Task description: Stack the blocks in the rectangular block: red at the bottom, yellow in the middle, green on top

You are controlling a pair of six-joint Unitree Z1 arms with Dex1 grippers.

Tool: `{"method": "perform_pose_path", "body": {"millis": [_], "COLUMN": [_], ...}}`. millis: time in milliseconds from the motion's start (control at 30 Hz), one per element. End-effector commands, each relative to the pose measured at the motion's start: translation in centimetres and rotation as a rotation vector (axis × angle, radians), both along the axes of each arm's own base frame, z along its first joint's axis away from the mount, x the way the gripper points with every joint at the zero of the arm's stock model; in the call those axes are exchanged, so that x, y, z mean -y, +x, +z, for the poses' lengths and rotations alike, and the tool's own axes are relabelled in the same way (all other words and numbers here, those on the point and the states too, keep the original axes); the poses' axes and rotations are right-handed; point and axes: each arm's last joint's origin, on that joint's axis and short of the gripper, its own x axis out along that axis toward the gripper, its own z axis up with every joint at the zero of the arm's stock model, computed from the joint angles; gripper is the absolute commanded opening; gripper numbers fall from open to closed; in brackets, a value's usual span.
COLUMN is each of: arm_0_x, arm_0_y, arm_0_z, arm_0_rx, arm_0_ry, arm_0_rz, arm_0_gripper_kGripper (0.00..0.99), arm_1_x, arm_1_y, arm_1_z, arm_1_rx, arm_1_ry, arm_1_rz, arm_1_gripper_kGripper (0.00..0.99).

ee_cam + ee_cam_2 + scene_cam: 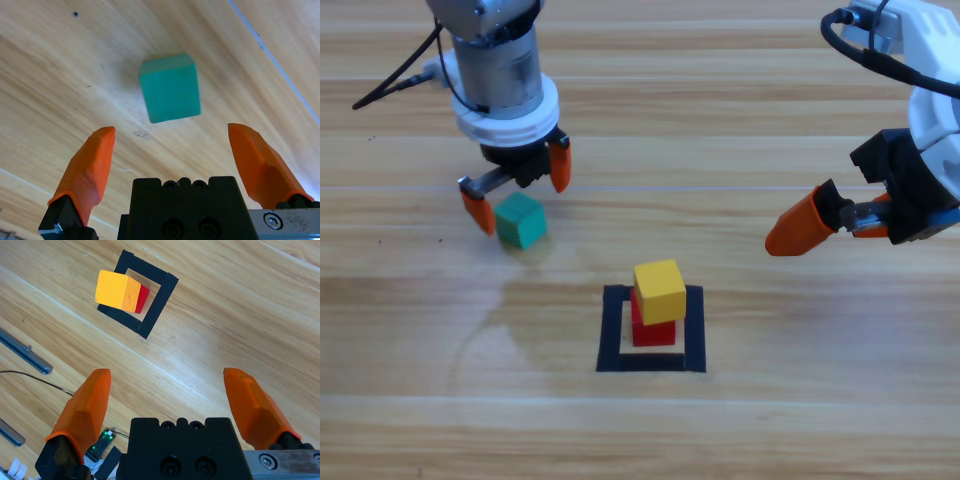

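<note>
— Item one, stack?

— Small yellow cube (659, 291) sits on the small red cube (653, 330), inside the black tape rectangle (613, 330) on the wooden table (800, 420).

— Item two?

— Small teal-green cube (521, 220) on the wood, apart from the stack. My left gripper (517, 187) hangs over it, jaws apart, not touching. My right gripper (820, 222) waits at the right, jaws apart.
</note>
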Motion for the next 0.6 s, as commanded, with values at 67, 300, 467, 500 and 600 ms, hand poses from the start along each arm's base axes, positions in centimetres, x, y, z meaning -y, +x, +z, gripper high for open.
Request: {"method": "perform_pose_path", "body": {"millis": [67, 300, 467, 500, 600], "arm_0_x": [-0.1, -1.2, -2.1, -2.2, -2.4], "arm_0_y": [0.8, 1.4, 1.4, 1.4, 1.2], "arm_0_z": [-2.0, -2.8, -3.7, -3.9, -4.4], "arm_0_rx": [-0.007, -0.013, -0.022, -0.022, -0.024], "arm_0_ry": [0.000, -0.021, -0.027, -0.027, -0.025], "arm_0_rz": [0.025, 0.052, 0.066, 0.069, 0.069], "arm_0_gripper_kGripper": [0.976, 0.974, 0.974, 0.974, 0.976], "arm_1_x": [-0.1, -0.1, -0.2, -0.2, -0.1], "arm_1_y": [1.3, 1.3, 1.3, 1.3, 1.3], "arm_1_z": [-2.2, -2.3, -2.2, -2.2, -2.3], "arm_1_rx": [-0.040, -0.039, -0.035, -0.035, -0.037], "arm_1_ry": [-0.034, -0.037, -0.031, -0.031, -0.034], "arm_1_rz": [-0.015, -0.013, -0.012, -0.012, -0.013], "arm_1_gripper_kGripper": [0.990, 0.990, 0.990, 0.990, 0.990]}}
